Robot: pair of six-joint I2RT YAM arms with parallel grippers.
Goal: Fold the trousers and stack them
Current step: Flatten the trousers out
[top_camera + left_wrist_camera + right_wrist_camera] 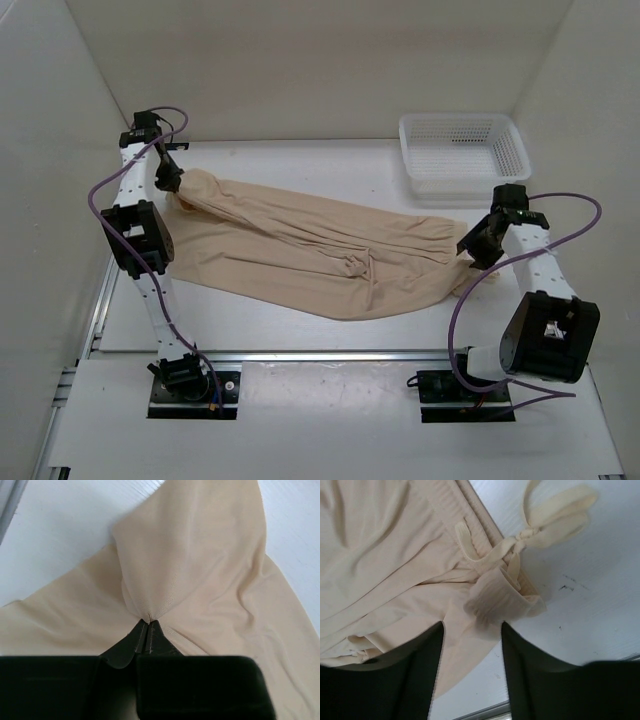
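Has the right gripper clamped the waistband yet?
No. The right gripper is open, fingers apart at the waistband corner of the trousers.

White table (pixel 280 330) carries beige trousers (pixel 320 250) (wrinkled) and a mesh basket (pixel 465 185).

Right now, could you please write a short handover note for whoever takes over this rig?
Left end effector: shut on a pinch of the long, thin beige cloth trousers at their far-left end.
Right end effector: open, fingers on either side of the waistband corner by the knotted drawstring, not closed on it.
Things: the trousers lie spread out and wrinkled across the white table, unfolded. The white plastic mesh basket stands at the far right.
Done: one end gripped.
Left: grip the waistband, fold, stack.
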